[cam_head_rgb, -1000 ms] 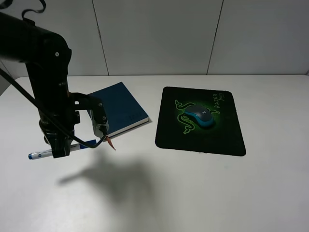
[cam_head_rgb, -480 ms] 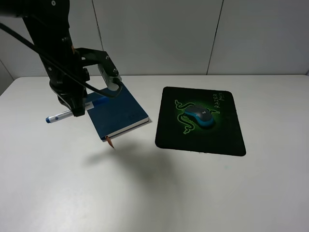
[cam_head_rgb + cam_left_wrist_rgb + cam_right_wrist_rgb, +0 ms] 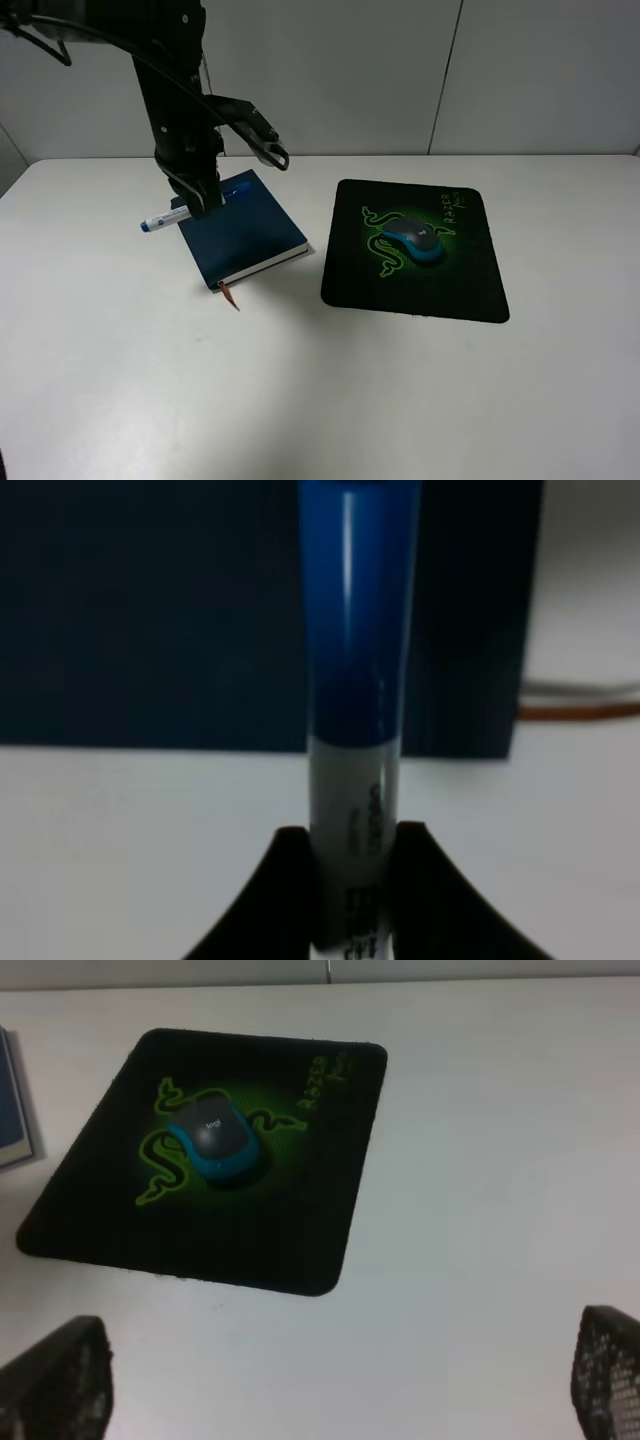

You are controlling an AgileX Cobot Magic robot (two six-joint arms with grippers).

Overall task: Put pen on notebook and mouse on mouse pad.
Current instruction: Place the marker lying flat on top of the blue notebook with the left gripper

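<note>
My left gripper point(image 3: 199, 204) is shut on the pen point(image 3: 163, 219), a white barrel with a blue cap, and holds it in the air over the notebook's point(image 3: 247, 234) left edge. The left wrist view shows the pen point(image 3: 360, 680) clamped between the dark fingers point(image 3: 285, 905), its cap over the navy notebook point(image 3: 150, 610). The mouse point(image 3: 412, 241) rests on the black mouse pad point(image 3: 445, 288) with the green logo. In the right wrist view the mouse point(image 3: 218, 1143) and mouse pad point(image 3: 260, 1235) lie well ahead of my right gripper point(image 3: 330, 1390), which is open and holds nothing.
The white table point(image 3: 420, 400) ends at a grey panelled wall point(image 3: 400, 70) at the back. The notebook's orange ribbon point(image 3: 230, 296) trails off its near corner. Its shadow and the left arm's fall on the table beside it.
My left arm has risen and swung right and back, carrying the pen from low over the table left of the notebook to above the notebook's left edge. The right side is unchanged.
</note>
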